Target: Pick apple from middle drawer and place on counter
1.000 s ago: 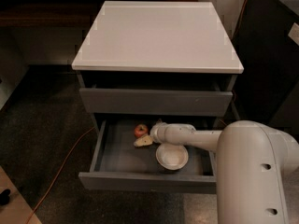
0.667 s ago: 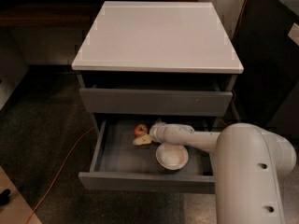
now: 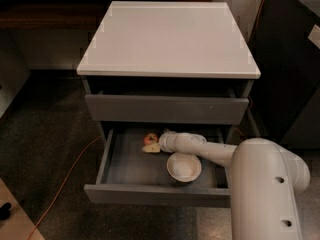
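Below the white counter [image 3: 169, 39], the middle drawer [image 3: 124, 168] of a grey cabinet stands pulled well out, showing its dark, shallow inside. Above it, the top drawer front [image 3: 166, 109] stands partly out from the cabinet.

From where I stand, the robot's white arm [image 3: 212, 152] reaches in from the lower right, running leftward across the back half of the open drawer. Its gripper [image 3: 155, 144] is down inside the drawer, at the rear and near the centre, right against the apple [image 3: 149, 137]. I cannot tell whether the claw is wide, narrow or closed on the fruit; the end of the arm hides that.

The apple, small, red with yellowish patches, lies on the drawer floor near the back wall, just left of the arm's tip. A pale yellowish patch shows directly below it, touching it; I cannot say what it is.

A round white bowl [image 3: 184, 166] rests upright in the drawer, in front of the arm and right of the apple, apart from it.

An orange cable [image 3: 69, 181] trails across the dark speckled floor to the left of the cabinet.
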`<state>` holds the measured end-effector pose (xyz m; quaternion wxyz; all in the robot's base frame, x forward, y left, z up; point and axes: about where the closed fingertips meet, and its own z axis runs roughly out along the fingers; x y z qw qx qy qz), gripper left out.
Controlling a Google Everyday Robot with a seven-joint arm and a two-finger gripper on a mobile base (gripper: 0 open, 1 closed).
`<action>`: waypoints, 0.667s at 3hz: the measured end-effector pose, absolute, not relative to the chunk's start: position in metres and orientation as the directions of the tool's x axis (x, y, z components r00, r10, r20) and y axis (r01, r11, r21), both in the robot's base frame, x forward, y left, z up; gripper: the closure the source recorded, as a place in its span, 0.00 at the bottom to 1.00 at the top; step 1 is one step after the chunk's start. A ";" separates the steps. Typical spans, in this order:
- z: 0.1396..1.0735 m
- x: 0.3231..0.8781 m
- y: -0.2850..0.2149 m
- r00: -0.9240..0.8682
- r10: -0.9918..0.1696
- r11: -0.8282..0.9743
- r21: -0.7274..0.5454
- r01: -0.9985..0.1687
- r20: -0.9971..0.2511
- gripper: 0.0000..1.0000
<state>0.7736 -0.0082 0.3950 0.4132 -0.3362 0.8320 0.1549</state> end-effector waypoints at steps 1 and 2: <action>0.392 0.773 -0.001 -0.435 -0.425 0.714 0.001 -0.700 -0.794 0.38; 0.398 0.767 0.001 -0.429 -0.417 0.705 0.012 -0.709 -0.801 0.61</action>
